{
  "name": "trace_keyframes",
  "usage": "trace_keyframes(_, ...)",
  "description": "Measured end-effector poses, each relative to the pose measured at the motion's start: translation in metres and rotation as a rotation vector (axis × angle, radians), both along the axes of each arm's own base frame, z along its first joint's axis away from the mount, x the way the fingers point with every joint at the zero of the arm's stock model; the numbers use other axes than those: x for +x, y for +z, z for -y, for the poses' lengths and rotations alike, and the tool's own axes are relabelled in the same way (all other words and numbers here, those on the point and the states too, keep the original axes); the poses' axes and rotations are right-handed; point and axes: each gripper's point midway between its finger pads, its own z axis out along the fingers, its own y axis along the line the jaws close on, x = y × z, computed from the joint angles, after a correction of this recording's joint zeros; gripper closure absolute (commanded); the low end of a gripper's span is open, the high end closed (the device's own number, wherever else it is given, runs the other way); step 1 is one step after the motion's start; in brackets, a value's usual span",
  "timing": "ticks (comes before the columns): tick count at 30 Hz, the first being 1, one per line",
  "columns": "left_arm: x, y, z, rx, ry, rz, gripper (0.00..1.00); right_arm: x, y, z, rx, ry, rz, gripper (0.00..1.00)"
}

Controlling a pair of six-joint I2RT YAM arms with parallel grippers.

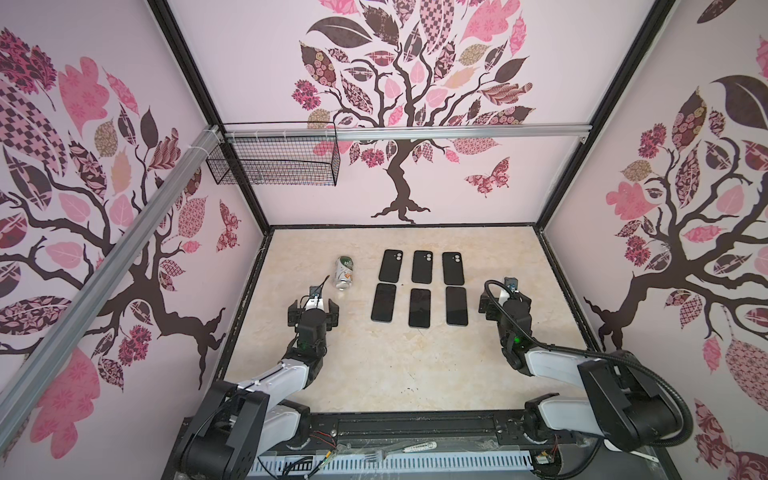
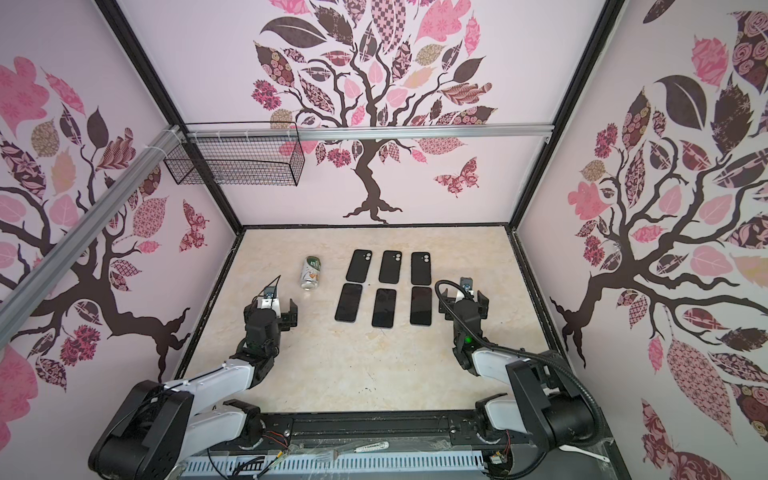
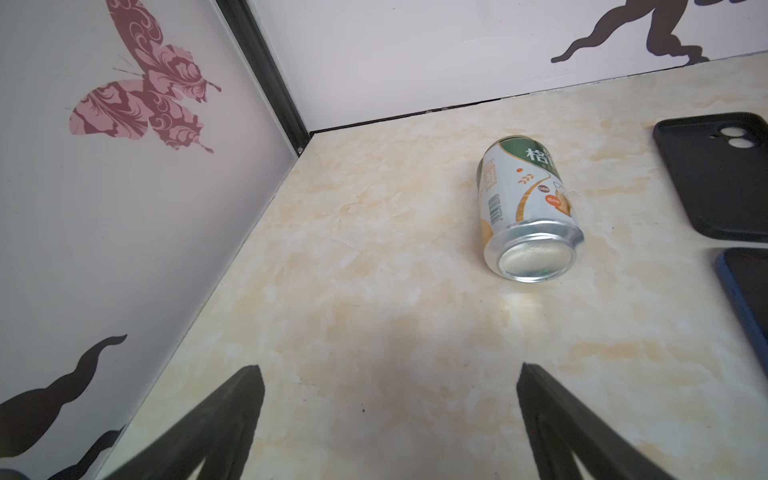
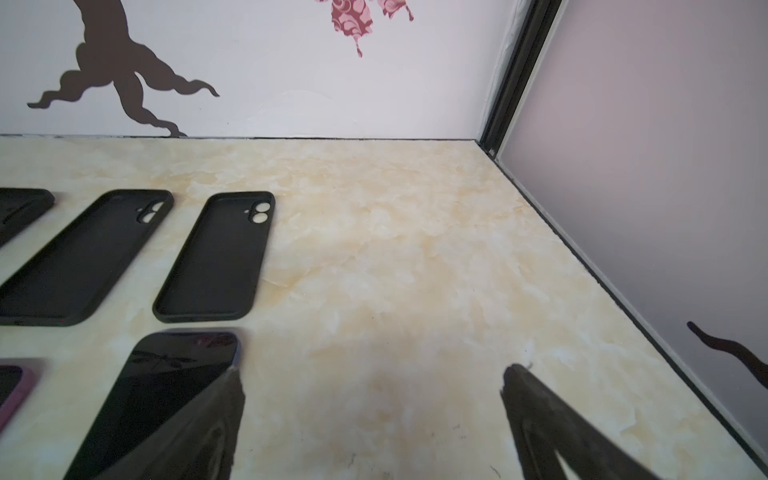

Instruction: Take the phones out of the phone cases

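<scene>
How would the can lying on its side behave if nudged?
The can lies on its side, so a sideways push would probably roll it. Its smooth metal wall may slip in a grip. Whether it is full, hence heavy, cannot be told.

The cream marbled bench (image 1: 374,365) carried a drink can (image 1: 344,272) on its side, left of centre. Beside it, three empty black cases (image 1: 422,267) lay above three phones (image 1: 419,308), screens up.

Bright even light; soft shadows on tabletop (image 3: 374,291); wide-angle edge bending; wrist views perhaps slightly soft.
</scene>
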Motion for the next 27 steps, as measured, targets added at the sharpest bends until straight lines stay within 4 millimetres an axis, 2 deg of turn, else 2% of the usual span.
trace_keyframes(5,0.014,-0.008,-0.016,-0.039,-0.007,0.006,0.02,0.009,0.005,0.005,0.01,0.037,0.045,0.01)
trace_keyframes(8,0.029,-0.011,-0.019,-0.083,-0.027,0.002,0.02,0.014,0.008,0.029,0.061,-0.007,0.086,0.0)
trace_keyframes(11,0.045,-0.018,-0.018,-0.12,-0.045,0.013,0.02,0.011,-0.004,0.047,0.103,-0.044,0.095,0.0)
trace_keyframes(14,0.047,-0.034,-0.019,-0.153,-0.053,-0.019,0.02,0.011,-0.023,0.042,0.124,-0.01,0.043,0.01)
trace_keyframes(16,0.048,-0.039,-0.023,-0.181,-0.051,-0.04,0.01,0.017,-0.023,0.036,0.133,0.018,0.029,0.0)
trace_keyframes(20,0.059,-0.026,-0.035,-0.226,-0.041,0.0,0.02,0.03,-0.01,0.031,0.141,0.048,0.058,0.0)
trace_keyframes(27,0.061,-0.026,-0.029,-0.246,-0.067,-0.003,0.01,0.03,-0.014,0.028,0.145,0.064,0.04,0.0)
